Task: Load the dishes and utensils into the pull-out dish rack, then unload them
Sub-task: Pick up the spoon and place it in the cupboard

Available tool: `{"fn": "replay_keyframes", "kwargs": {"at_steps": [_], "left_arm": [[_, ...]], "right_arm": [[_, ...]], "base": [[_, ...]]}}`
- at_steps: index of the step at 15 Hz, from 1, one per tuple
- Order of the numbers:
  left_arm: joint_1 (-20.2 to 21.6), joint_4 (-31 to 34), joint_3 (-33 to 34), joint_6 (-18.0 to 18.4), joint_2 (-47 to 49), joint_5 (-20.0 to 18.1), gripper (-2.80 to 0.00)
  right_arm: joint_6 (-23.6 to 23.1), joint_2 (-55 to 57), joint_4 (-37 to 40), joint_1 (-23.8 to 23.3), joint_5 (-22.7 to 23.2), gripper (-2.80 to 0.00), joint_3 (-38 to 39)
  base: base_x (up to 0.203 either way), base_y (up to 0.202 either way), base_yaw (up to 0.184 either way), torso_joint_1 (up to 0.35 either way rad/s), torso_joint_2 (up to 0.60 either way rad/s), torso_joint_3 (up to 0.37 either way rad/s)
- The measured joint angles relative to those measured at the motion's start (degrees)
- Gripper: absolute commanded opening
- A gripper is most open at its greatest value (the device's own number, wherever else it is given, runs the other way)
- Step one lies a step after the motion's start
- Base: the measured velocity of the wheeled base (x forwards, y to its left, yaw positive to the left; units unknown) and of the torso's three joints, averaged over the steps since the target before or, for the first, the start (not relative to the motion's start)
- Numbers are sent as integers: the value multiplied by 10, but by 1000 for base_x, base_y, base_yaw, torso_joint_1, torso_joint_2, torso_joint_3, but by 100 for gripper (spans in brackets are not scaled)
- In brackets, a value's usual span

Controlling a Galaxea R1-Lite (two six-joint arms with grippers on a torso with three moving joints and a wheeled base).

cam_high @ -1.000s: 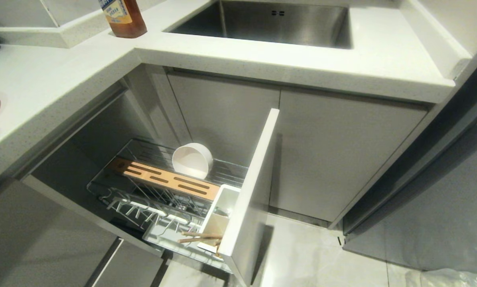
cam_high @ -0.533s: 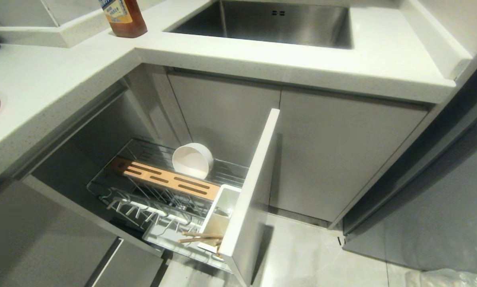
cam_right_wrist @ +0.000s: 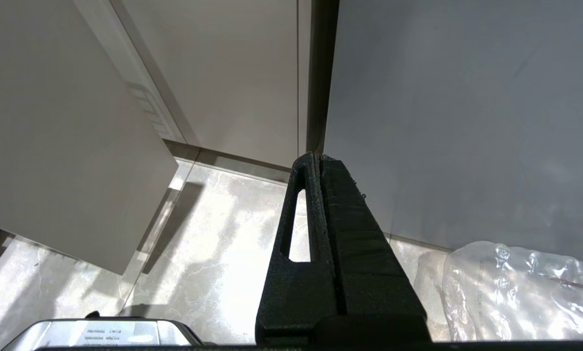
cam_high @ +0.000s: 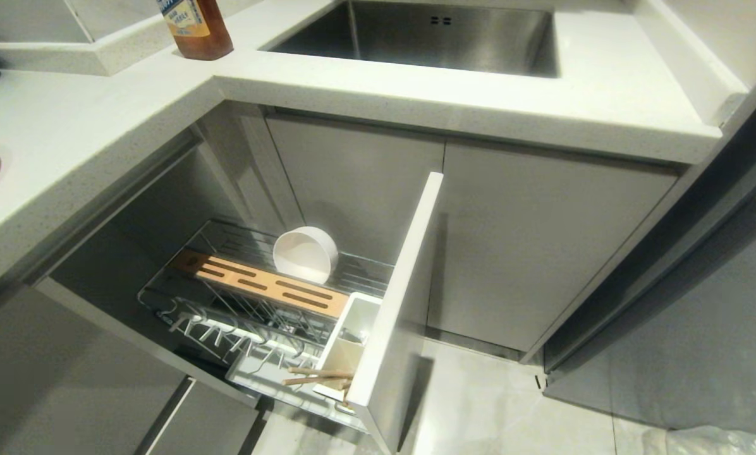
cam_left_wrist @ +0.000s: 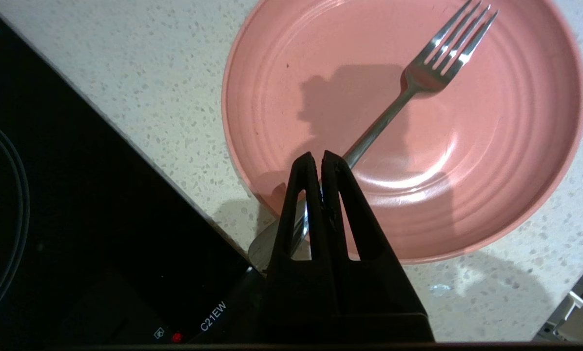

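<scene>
Left tool [cam_left_wrist: 319,161], its black fingers pressed together and empty, hovers over the handle of the one slim silver metal fork [cam_left_wrist: 408,92], which lies across the single flat round pink plate [cam_left_wrist: 491,204] on the speckled white bench [cam_left_wrist: 140,92]. Closed like this it cannot grasp; pushing down could skid the fork off the plate. One cream-white round bowl [cam_high: 304,254] and one pair of pale wooden chopsticks [cam_high: 318,376] sit in the chrome wire pull-out rack [cam_high: 239,316]. Right tool [cam_right_wrist: 319,163] hangs shut near the floor.
</scene>
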Motion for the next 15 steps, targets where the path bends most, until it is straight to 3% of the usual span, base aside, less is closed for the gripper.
{"fn": "replay_keyframes", "kwargs": {"at_steps": [2, 3, 4, 7, 12, 15], "left_arm": [[4, 0, 29, 17, -3, -8, -280], [5, 0, 41, 22, -5, -17, -151], [5, 0, 49, 25, -7, -30, 0], [8, -1, 55, 25, -10, -68, 0], [11, -17, 55, 29, 2, -77, 0], [11, -55, 54, 30, 23, -104, 0]], "right_arm": [[0, 0, 0, 0, 0, -280, 0], [0, 0, 0, 0, 0, -280, 0], [0, 0, 0, 0, 0, -280, 0], [0, 0, 0, 0, 0, -280, 0], [0, 0, 0, 0, 0, -280, 0], [0, 0, 0, 0, 0, -280, 0]], "base": [[0, 0, 0, 0, 0, 0], [0, 0, 0, 0, 0, 0], [0, 0, 0, 0, 0, 0], [0, 0, 0, 0, 0, 0], [0, 0, 0, 0, 0, 0], [0, 0, 0, 0, 0, 0]]}}
